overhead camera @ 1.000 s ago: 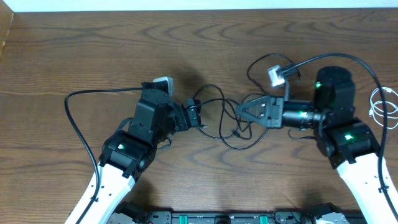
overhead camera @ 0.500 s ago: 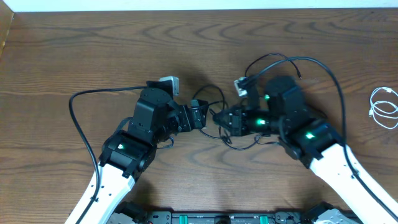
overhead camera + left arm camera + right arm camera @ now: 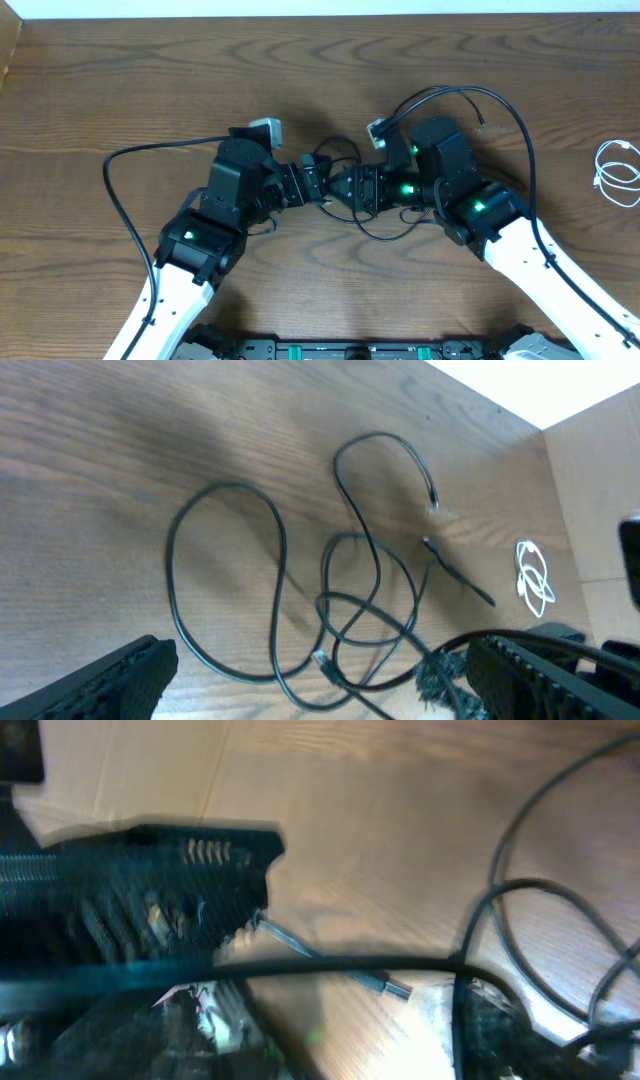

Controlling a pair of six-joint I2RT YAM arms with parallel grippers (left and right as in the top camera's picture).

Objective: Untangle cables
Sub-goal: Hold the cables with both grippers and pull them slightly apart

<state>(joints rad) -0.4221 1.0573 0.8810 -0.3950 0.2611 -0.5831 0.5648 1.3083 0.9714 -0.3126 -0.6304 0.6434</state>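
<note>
- Left gripper (image 3: 316, 184): released. In the left wrist view its two fingers (image 3: 110, 680) stand wide apart at the lower corners, with nothing clamped between them.
- Right gripper (image 3: 342, 188): it points toward the left gripper, tip almost to tip, at the middle of the desk (image 3: 150, 80). The right wrist view is blurred, and I cannot tell whether it is clenched or released. One dark strand crosses directly in front of its fingers.
- Black cables (image 3: 325, 600): a loose tangle lying partly on the desk, directly beneath and between the two grippers, with one strand raised up at them.
  - In the left wrist view, several loops spread ahead of the left gripper.
  - One wide loop lies toward its left finger.
  - Narrower loops cross one another near the midline.
  - A small plug end sits close in, between the fingers, and I cannot tell whether it touches either one.
  - Two further loose ends lie beyond the tangle, on the far side from the left gripper.
- White cable (image 3: 617, 172): a small coil of its own on the desk, well apart from both grippers. It lies out past the right arm near the desk edge and is clear of the black tangle.
- Thick wire (image 3: 115, 190): it arcs from the left arm outward, away from the tangle. A like wire (image 3: 525, 130) arcs over the right arm.
</note>
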